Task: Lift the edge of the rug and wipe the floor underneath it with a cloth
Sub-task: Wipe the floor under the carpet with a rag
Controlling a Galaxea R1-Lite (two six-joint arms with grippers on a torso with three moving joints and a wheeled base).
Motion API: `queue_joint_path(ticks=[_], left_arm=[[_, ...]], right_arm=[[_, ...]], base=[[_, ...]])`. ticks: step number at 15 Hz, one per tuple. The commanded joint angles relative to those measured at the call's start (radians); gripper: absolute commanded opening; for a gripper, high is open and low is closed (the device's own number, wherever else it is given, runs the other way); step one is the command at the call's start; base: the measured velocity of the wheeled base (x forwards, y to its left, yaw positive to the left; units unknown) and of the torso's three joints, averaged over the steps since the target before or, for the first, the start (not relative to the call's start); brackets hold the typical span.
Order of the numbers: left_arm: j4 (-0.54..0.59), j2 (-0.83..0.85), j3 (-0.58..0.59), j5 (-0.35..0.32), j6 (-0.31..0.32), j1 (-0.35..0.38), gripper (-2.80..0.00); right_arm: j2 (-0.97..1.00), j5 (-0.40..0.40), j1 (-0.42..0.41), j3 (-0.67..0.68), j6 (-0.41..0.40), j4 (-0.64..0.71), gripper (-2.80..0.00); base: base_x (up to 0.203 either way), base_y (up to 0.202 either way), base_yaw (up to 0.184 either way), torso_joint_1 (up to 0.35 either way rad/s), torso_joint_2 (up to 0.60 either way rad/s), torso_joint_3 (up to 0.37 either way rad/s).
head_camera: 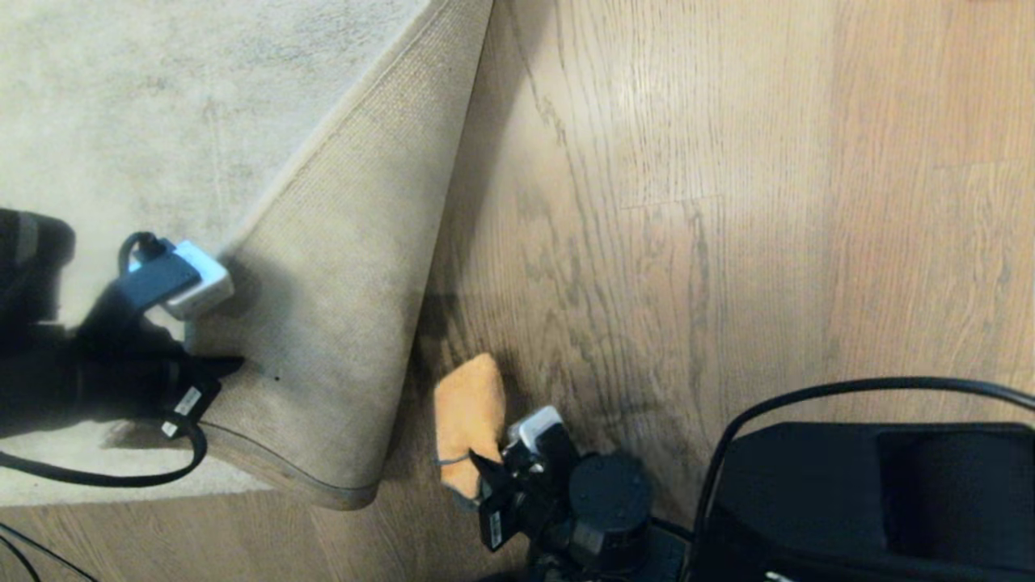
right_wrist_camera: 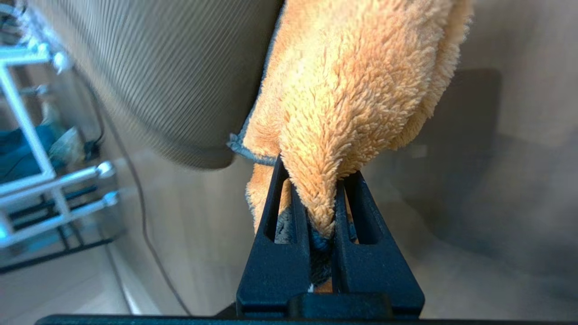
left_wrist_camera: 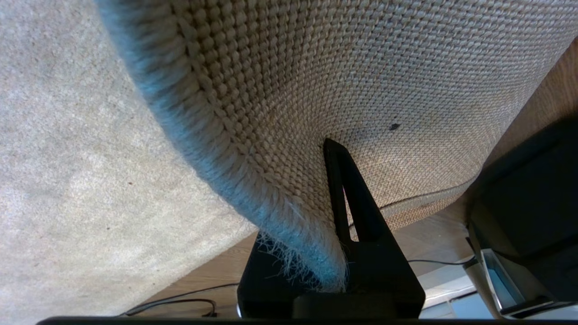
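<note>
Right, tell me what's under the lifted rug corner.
Bare floor shows beside the folded-back rug edge; the cloth sits there. Beneath the flat rug stays hidden.

A coarse, tan woven backing is exposed where the rug edge is turned up, its short pale pile matt and slightly mottled. The floor is seen as brown wood-grain planking with a faint sheen. The cloth is shown as fuzzy orange fleece, pinched by matt black plastic fingers.
</note>
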Motion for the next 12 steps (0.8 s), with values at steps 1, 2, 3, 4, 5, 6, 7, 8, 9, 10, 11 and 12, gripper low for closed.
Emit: queue_joint_path(ticks=[1,2,3,4,5,6,7,8,9,10,11,12], left_arm=[[0.001,0.011,0.000,0.000,0.003,-0.005,-2.80],[0.001,0.013,0.000,0.000,0.003,-0.007,-2.80],[0.001,0.015,0.000,0.002,0.003,-0.008,-2.80],[0.001,0.015,0.000,0.002,0.003,-0.010,-2.80],[0.001,0.015,0.000,0.002,0.003,-0.010,-2.80],[0.001,0.015,0.000,0.002,0.003,-0.010,-2.80],[0.001,0.015,0.000,0.002,0.003,-0.010,-2.80],[0.001,0.015,0.000,0.002,0.003,-0.010,-2.80],[0.001,0.015,0.000,0.002,0.003,-0.010,-2.80],[0.001,0.015,0.000,0.002,0.003,-0.010,-2.80],[0.001,0.015,0.000,0.002,0.003,-0.011,-2.80],[0.001,0.015,0.000,0.002,0.003,-0.013,-2.80]], right_arm=[[0.163,-0.005,0.020,-0.095,0.001,-0.040,-2.80],[0.201,-0.009,0.023,-0.128,0.001,-0.040,-2.80],[0.231,-0.011,0.024,-0.149,0.000,-0.040,-2.80],[0.255,-0.013,0.025,-0.166,-0.001,-0.040,-2.80],[0.269,-0.014,0.025,-0.177,-0.002,-0.040,-2.80],[0.280,-0.015,0.025,-0.180,-0.002,-0.040,-2.80],[0.286,-0.021,0.024,-0.187,-0.002,-0.040,-2.80],[0.286,-0.036,0.022,-0.188,-0.001,-0.040,-2.80],[0.283,-0.044,0.022,-0.187,-0.001,-0.040,-2.80],[0.276,-0.044,0.021,-0.182,-0.001,-0.040,-2.80],[0.262,-0.044,0.019,-0.181,-0.002,-0.040,-2.80],[0.251,-0.045,0.015,-0.177,-0.002,-0.040,-2.80]], base=[[0.000,0.000,0.000,0.000,0.00,0.000],[0.000,0.000,0.000,0.000,0.00,0.000],[0.000,0.000,0.000,0.000,0.00,0.000],[0.000,0.000,0.000,0.000,0.00,0.000],[0.000,0.000,0.000,0.000,0.00,0.000],[0.000,0.000,0.000,0.000,0.00,0.000],[0.000,0.000,0.000,0.000,0.00,0.000],[0.000,0.000,0.000,0.000,0.00,0.000],[0.000,0.000,0.000,0.000,0.00,0.000],[0.000,0.000,0.000,0.000,0.00,0.000],[0.000,0.000,0.000,0.000,0.00,0.000],[0.000,0.000,0.000,0.000,0.00,0.000]])
